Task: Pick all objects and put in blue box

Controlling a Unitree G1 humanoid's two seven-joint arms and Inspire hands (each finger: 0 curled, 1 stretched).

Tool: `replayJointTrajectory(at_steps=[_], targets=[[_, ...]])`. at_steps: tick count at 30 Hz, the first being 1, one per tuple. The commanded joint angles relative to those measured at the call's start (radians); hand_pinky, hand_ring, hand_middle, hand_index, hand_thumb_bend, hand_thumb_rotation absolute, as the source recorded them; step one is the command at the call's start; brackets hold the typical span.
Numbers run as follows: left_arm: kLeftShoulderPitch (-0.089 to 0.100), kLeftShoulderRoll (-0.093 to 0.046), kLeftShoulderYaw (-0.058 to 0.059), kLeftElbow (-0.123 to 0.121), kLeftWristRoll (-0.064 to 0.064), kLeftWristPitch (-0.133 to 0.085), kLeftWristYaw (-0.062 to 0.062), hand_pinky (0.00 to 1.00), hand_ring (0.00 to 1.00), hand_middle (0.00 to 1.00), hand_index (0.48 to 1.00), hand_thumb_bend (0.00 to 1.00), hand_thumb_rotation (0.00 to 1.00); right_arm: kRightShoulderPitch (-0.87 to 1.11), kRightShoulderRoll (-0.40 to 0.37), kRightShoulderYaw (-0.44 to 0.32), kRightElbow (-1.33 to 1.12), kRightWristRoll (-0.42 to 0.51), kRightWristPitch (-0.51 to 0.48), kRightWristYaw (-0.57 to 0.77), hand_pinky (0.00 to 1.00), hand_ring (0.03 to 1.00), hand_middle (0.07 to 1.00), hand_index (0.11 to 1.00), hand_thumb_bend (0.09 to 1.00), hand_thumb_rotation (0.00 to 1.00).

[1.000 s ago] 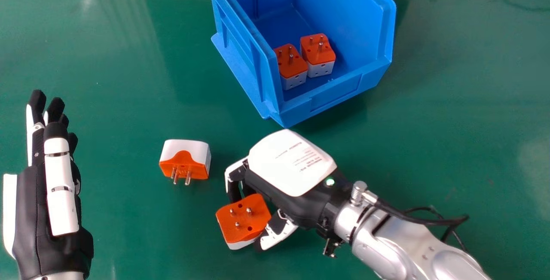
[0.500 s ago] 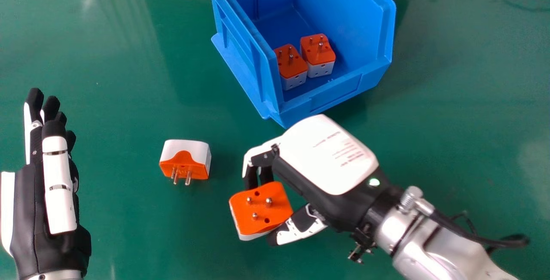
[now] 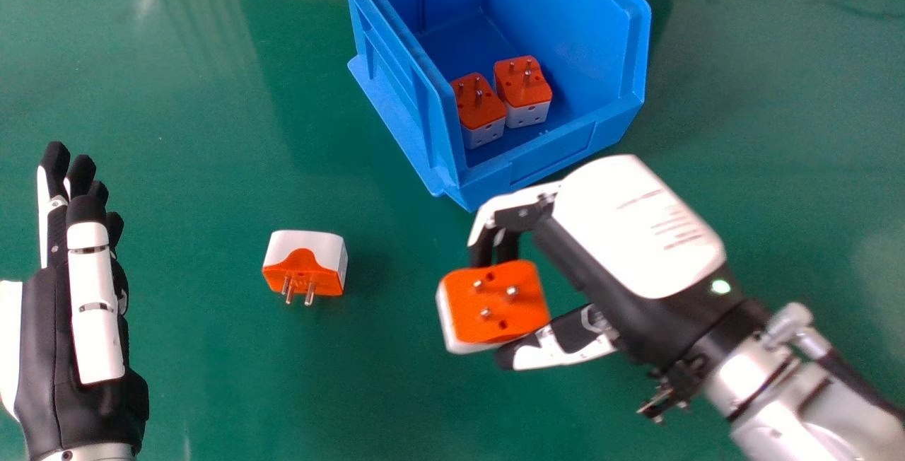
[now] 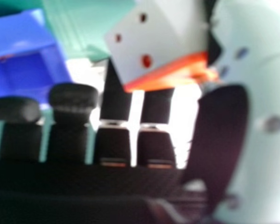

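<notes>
As its bent fingers and thumb clamp a cube-shaped orange-and-white plastic plug adapter, the robot's right hand is listed first, over the green, smooth-topped desk, right of its middle. Held item: orange face up, three metal pins upward, white socket side beneath.

Next outward, one open-topped blue plastic box, standing askew toward the desk's far edge, its low front lip facing the near side. Contents, two matching adapters, orange faces and pins up: the left one by the box's left wall, the right one close beside it.

Also one loose adapter, on the desk left of its middle, white side up, pins toward the near edge. Last, the left hand, toward the desk's near left corner, fingers straight, pointing to the far edge.
</notes>
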Motion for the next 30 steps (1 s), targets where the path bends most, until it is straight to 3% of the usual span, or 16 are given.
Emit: replayJointTrajectory(at_steps=[1,6,12,17,23,27,30], targets=[[0.0,0.006,0.003,-0.026,0.005,-0.007,0.004,1.0,1.0,1.0,1.0,0.39,1.0,-0.016,-0.006,-0.043,-0.039,0.013,0.001,0.001,0.06,0.095,0.441,0.481,0.518,0.0],[-0.001,0.008,0.003,-0.021,0.009,-0.007,0.005,1.0,1.0,1.0,1.0,0.39,1.0,-0.063,-0.002,-0.09,-0.02,0.023,0.005,0.003,0.06,0.097,0.439,0.482,0.519,0.0],[-0.004,0.006,0.003,-0.016,0.002,-0.011,0.001,1.0,1.0,1.0,1.0,0.38,1.0,-0.159,0.007,-0.104,0.026,-0.009,0.03,-0.008,0.06,0.102,0.438,0.482,0.519,0.0],[-0.008,0.007,0.008,0.0,0.0,-0.019,0.0,1.0,1.0,1.0,1.0,0.38,1.0,-0.271,0.028,-0.09,0.104,-0.037,0.058,-0.02,0.06,0.104,0.438,0.482,0.519,0.0],[-0.012,0.013,0.013,0.021,0.007,-0.031,-0.003,1.0,1.0,1.0,1.0,0.38,1.0,-0.389,0.05,-0.061,0.201,-0.08,0.077,-0.039,0.08,0.118,0.438,0.483,0.518,0.0],[-0.017,0.017,0.016,0.035,-0.003,-0.04,-0.011,1.0,1.0,1.0,1.0,0.37,1.0,-0.499,0.076,-0.026,0.302,-0.117,0.106,-0.053,0.08,0.12,0.436,0.484,0.517,0.0],[-0.017,0.014,0.015,0.028,-0.006,-0.038,-0.011,1.0,1.0,1.0,1.0,0.37,1.0,-0.582,0.096,-0.004,0.385,-0.124,0.117,-0.068,0.07,0.116,0.436,0.485,0.517,0.0]])
